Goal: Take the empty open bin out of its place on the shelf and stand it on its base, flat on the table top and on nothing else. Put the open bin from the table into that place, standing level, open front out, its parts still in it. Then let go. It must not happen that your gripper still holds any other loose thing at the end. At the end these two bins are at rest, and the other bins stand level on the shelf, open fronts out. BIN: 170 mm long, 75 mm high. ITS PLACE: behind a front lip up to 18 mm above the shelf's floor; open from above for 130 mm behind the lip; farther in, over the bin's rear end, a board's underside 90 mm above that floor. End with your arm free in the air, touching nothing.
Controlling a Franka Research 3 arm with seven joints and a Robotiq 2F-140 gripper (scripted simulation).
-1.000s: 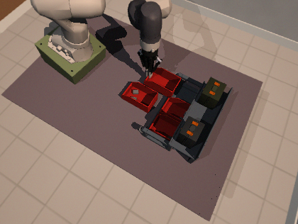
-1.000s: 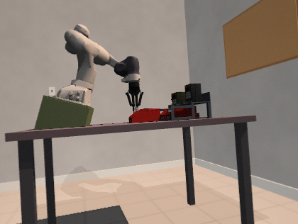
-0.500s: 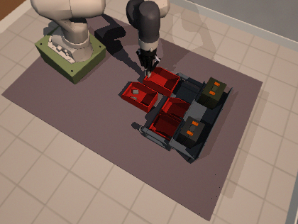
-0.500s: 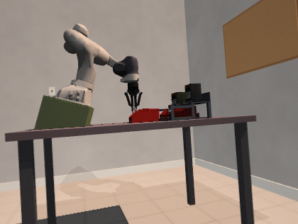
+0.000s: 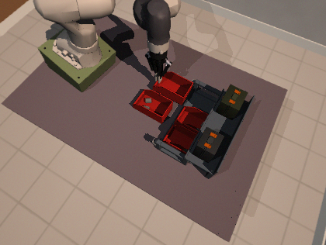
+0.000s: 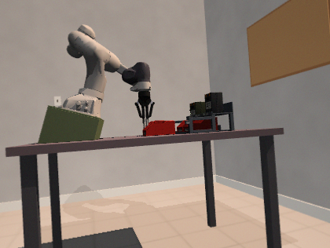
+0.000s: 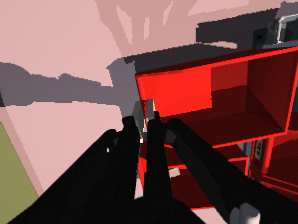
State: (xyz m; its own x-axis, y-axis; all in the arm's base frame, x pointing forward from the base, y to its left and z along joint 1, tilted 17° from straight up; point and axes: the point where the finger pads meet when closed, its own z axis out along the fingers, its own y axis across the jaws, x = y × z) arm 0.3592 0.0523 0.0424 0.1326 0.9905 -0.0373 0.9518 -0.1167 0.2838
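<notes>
- Apparently, the pincer is closing on the empty open bin's thin wall, at ten o'clock in the top view.
- Parts bin is sitting at seven o'clock from it.
- Likely light and stiff, the held bin is risking pivoting around this end grip.

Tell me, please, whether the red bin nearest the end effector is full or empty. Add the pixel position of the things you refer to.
Empty: the top and wrist views show bare floor inside the red bin (image 5: 175, 86) (image 7: 185, 95).
</notes>
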